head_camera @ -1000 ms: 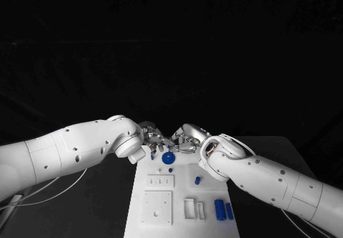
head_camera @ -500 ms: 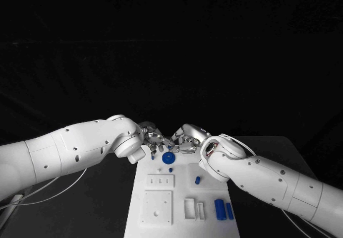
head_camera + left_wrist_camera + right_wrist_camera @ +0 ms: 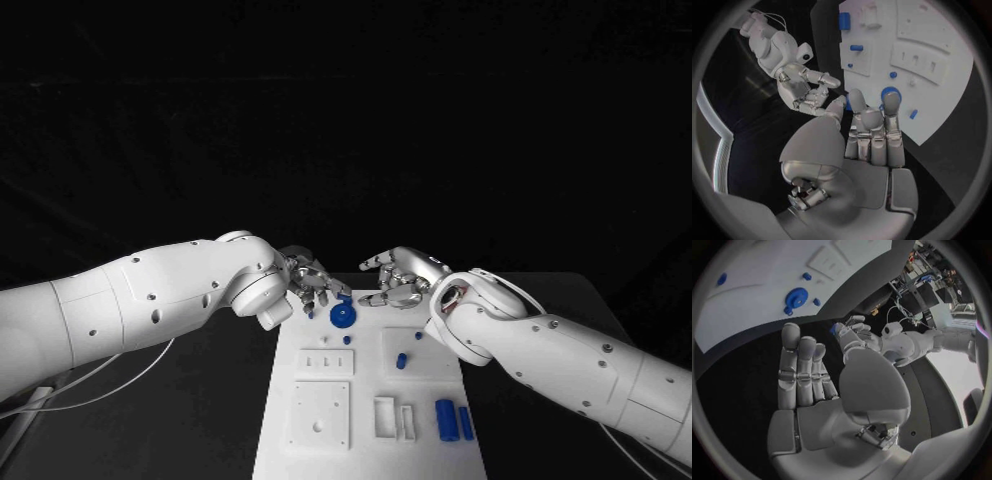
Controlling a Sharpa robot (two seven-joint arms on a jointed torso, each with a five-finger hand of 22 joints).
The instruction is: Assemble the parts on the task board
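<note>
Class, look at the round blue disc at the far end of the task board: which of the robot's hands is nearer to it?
Left. The left hand has its fingertips right beside the round blue disc; the right hand is raised off to the disc's other side, holding nothing.

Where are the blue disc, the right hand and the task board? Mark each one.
blue disc [image 3: 342, 316], head view, middle of its round face.
right hand [image 3: 401, 277], head view, back of the hand.
task board [image 3: 320, 415], head view, bare white surface near the front.
</note>
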